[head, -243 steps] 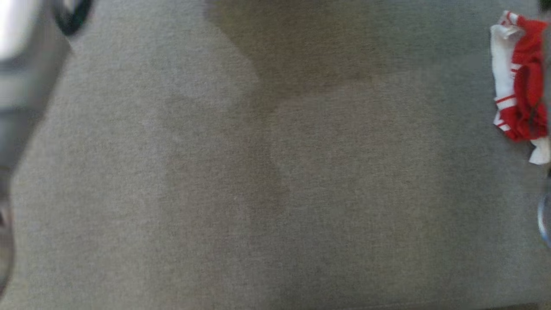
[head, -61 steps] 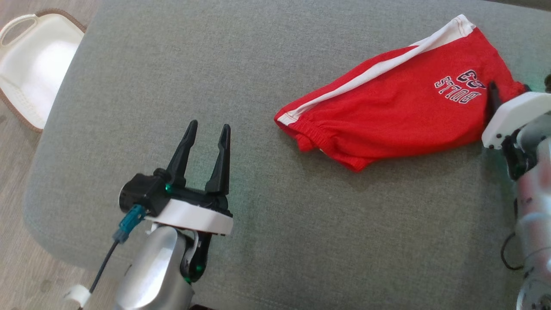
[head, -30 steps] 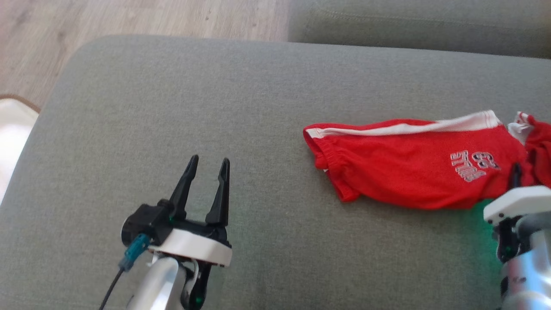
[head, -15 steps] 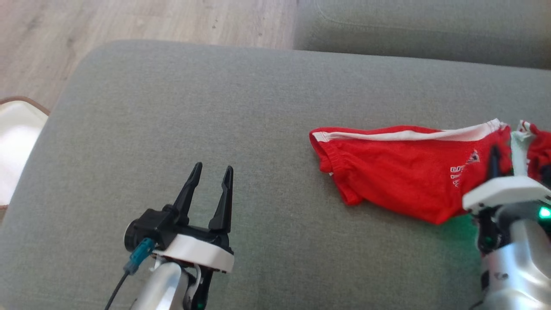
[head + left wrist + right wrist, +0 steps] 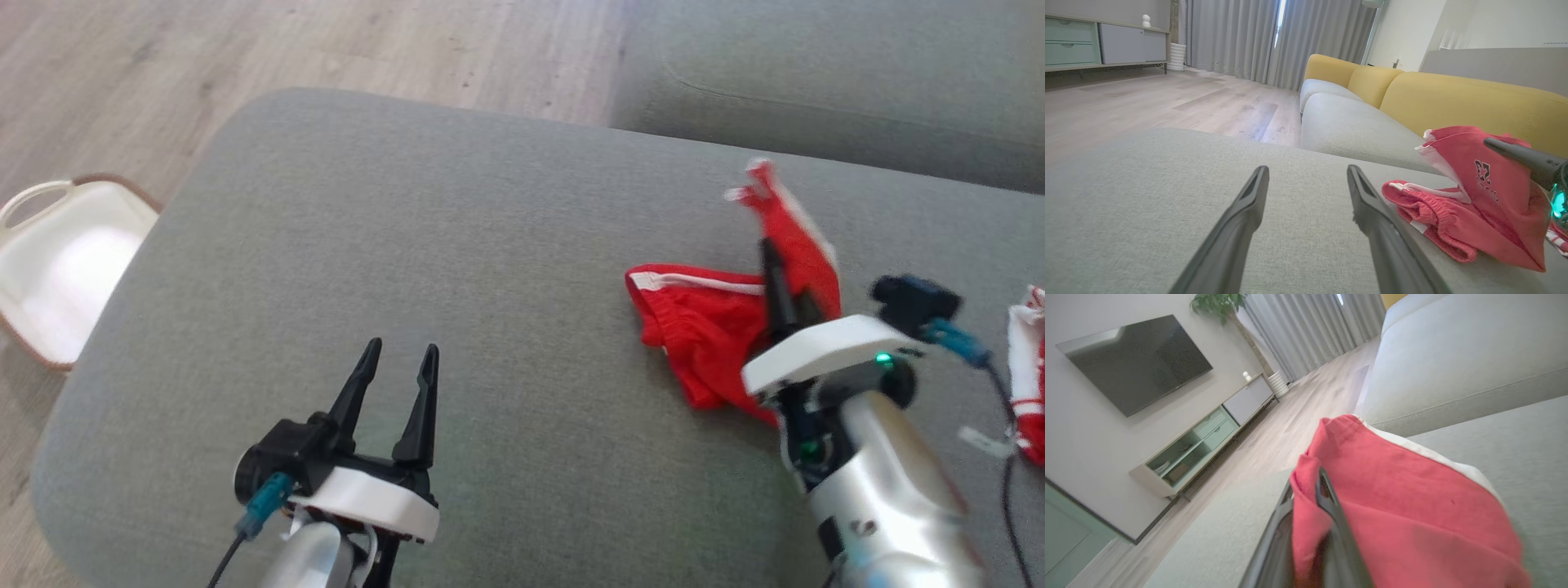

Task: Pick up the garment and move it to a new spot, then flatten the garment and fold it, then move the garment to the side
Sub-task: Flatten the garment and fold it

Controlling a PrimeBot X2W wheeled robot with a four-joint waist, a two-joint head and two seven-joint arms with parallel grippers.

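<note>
The garment (image 5: 710, 335) is a pair of red shorts with a white side stripe, lying on the grey cushion (image 5: 457, 245) at centre right. My right gripper (image 5: 771, 257) is shut on one end of the shorts (image 5: 1392, 498) and holds that end lifted and folded back over the rest. In the left wrist view the raised part (image 5: 1490, 179) shows dark lettering, and the right gripper's finger (image 5: 1523, 157) pokes out of it. My left gripper (image 5: 398, 359) is open and holds nothing, hovering over bare cushion at the lower left (image 5: 1306, 173).
A second red-and-white garment (image 5: 1027, 367) lies at the right edge. A white basket (image 5: 57, 261) sits on the wooden floor (image 5: 245, 49) left of the cushion. Another grey cushion (image 5: 816, 73) lies beyond, with a yellow sofa back (image 5: 1453, 102) behind it.
The right gripper has carried its end of the shorts leftward and up, folding them back over themselves. The camera has shifted. The left gripper has opened and moved.
</note>
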